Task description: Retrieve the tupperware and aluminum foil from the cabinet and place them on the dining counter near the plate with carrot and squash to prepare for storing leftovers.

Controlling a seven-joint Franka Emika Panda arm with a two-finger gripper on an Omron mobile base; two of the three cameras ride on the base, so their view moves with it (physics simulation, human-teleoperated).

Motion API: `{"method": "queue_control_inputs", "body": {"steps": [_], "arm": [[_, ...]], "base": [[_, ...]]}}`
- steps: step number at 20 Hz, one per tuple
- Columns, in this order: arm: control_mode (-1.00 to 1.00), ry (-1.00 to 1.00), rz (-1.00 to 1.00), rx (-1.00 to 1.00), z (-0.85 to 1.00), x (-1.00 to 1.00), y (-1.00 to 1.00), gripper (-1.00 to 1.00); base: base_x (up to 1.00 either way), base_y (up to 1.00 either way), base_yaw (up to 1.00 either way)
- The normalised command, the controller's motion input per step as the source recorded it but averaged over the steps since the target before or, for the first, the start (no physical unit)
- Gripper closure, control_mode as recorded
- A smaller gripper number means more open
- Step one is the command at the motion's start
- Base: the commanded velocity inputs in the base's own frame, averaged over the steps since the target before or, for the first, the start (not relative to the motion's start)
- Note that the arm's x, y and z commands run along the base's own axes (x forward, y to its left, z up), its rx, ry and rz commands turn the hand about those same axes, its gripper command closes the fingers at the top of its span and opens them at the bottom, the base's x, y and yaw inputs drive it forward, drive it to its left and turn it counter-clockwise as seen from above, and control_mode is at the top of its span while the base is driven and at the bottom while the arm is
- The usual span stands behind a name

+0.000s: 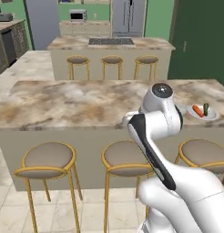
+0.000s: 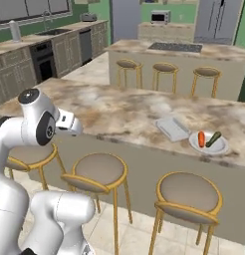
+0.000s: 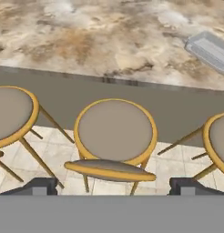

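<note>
A flat, clear grey tupperware (image 2: pixel 173 128) lies on the marble dining counter (image 2: pixel 109 107), just left of the white plate (image 2: pixel 209 143) that holds a carrot and a green squash. The hand view catches the tupperware (image 3: pixel 209 50) at its upper right, on the counter (image 3: pixel 100 41). From the left, the plate (image 1: pixel 201 111) sits at the counter's right end, beside the arm. My gripper (image 3: pixel 114 185) is open with nothing between its fingers, held in front of the counter's edge above a stool (image 3: pixel 114 129). The aluminum foil is out of view.
Round stools with gold frames (image 1: pixel 49 157) (image 2: pixel 98 169) (image 2: pixel 189 191) line the near side of the counter. Behind it stands a second island (image 1: pixel 109 45) with a cooktop and its own stools. Lower cabinets and a sink (image 2: pixel 25 60) run along the left wall.
</note>
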Motion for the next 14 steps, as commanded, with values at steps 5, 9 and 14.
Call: {"method": "queue_control_inputs", "body": {"steps": [5, 9, 14], "arm": [[1.00, 0.00, 0.00, 0.00, 0.00, 0.00, 0.00, -1.00], [1.00, 0.00, 0.00, 0.00, 0.00, 0.00, 0.00, -1.00], [1.00, 0.00, 0.00, 0.00, 0.00, 0.00, 0.00, -1.00]], "base": [[0.60, 1.00, 0.35], [0.33, 1.00, 0.38], [0.38, 1.00, 0.33]]}}
